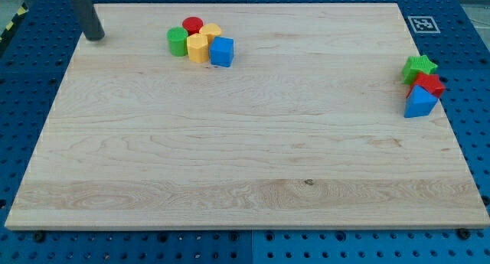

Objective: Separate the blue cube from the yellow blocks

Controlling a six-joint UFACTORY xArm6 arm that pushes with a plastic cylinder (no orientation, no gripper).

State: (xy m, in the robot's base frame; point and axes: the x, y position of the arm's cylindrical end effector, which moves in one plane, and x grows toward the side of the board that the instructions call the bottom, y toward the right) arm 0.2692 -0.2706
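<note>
Camera view holds one wooden board (245, 141) lying on one blue pegboard table (31, 80), with one small black-and-white marker tag (421, 24) just past the board's top right corner. One dark rod enters from the view's top left, and my tip (95, 37) rests at the board's top left corner, well apart from every block; it is a plain rod end with no fingers to spread or press together, and it touches nothing but the board. Eight blocks are on the board, in two clusters. Five sit near the view's top, left of centre: one blue cube (222, 51) on the cluster's right side, touching one yellow block (198, 47) at its left, with a second yellow block (210, 31) just above the pair; one red cylinder (192, 24) stands at the cluster's top, and one green cylinder (178, 41) at its left. Three more are stacked along the right edge, touching in a column: one green star-shaped block (419, 66) uppermost, one red block (429, 83) in the middle, and one blue triangular block (420, 102) lowest. By colour that counts two blue, two yellow, two red, two green.
</note>
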